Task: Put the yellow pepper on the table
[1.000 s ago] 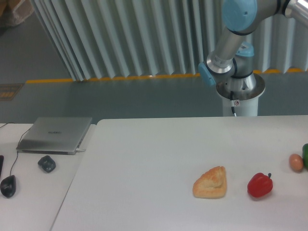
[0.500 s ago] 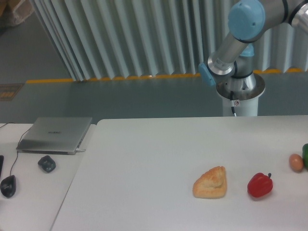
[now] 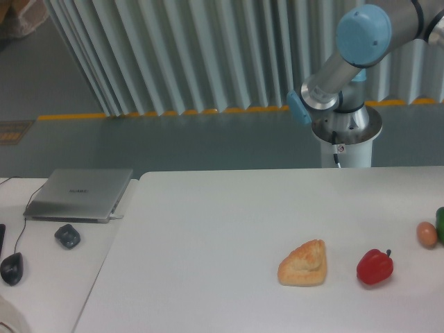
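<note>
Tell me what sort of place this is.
Likely a robotics lab or workshop: a pedestal-mounted robot arm, corrugated metal wall with yellow floor line, and a laptop on a side desk.

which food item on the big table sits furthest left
The golden-brown triangular pastry. The red pepper lies to its right, and the egg and a green item sit at the far right edge.

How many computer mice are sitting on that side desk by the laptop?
2. One dark mouse lies just in front of the closed laptop. A second, corded mouse sits nearer the left edge, closer to the camera. More could lie beyond the frame.
</note>
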